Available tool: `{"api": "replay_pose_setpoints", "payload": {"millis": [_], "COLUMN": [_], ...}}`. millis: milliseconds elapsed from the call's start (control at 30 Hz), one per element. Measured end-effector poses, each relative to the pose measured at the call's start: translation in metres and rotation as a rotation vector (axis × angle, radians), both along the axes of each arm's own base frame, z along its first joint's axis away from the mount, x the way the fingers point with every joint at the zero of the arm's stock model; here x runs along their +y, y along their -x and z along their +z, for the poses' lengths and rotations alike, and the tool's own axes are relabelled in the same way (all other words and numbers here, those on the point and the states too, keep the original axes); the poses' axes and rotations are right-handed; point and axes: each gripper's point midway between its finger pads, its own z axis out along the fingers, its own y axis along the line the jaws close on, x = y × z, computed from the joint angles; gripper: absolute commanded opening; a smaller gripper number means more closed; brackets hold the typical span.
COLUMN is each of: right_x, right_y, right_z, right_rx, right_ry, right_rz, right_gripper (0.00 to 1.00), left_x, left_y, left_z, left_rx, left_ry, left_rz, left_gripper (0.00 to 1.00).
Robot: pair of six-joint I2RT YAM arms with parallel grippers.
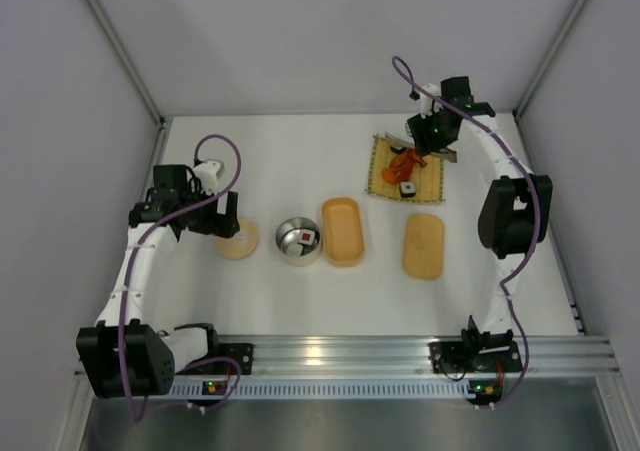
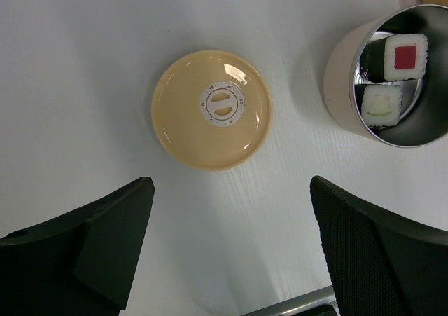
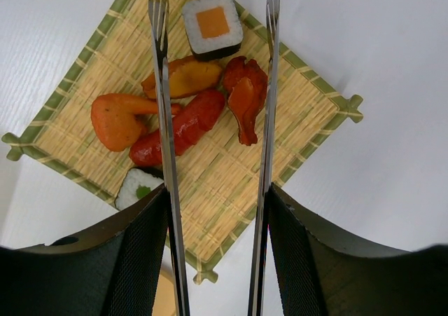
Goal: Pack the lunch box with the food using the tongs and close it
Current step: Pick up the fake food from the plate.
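The open oval lunch box (image 1: 343, 231) lies mid-table, its matching lid (image 1: 423, 245) to its right. The food lies on a bamboo mat (image 3: 301, 120): a sushi roll with an orange centre (image 3: 212, 25), a green-centred roll (image 3: 136, 188), a curved orange shrimp-like piece (image 3: 117, 120) and red pieces (image 3: 180, 129). My right gripper (image 3: 218, 193) holds the tongs (image 3: 267, 120) part open, one finger on each arm, above the mat. The spread tong arms straddle the red pieces. My left gripper (image 2: 231, 190) stands open and empty over the table.
A round steel container (image 2: 343, 85) holding two sushi rolls stands just left of the lunch box. Its round tan lid (image 2: 211, 109) lies flat on the table just beyond my left gripper. Grey walls enclose the table on three sides.
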Motion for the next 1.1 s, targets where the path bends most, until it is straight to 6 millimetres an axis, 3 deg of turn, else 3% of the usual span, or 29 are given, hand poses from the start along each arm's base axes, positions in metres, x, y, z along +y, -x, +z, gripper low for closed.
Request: {"api": "replay_pose_setpoints", "payload": {"millis": [333,700,1100], "right_x": [0.001,-0.001,-0.002], "right_y": [-0.006,-0.001,-0.001], "right_z": [0.008,-0.015,-0.015], "right_rx": [-0.016,0.055,0.055], "right_ry": [0.010,0.042,0.050], "right_rz": [0.034,0.068,0.075], "right_gripper": [0.54,0.54,0.26], "left_x": [0.000,0.000,0.000], "left_y": [-0.001,-0.001,0.000], "left_z": [-0.003,-0.003,-0.004], "left_rx": [0.011,0.011,0.014], "left_ry": [0.001,0.001,0.001], "left_rz": [0.000,0.000,0.000], "left_gripper": [0.98,0.98,0.98]}}
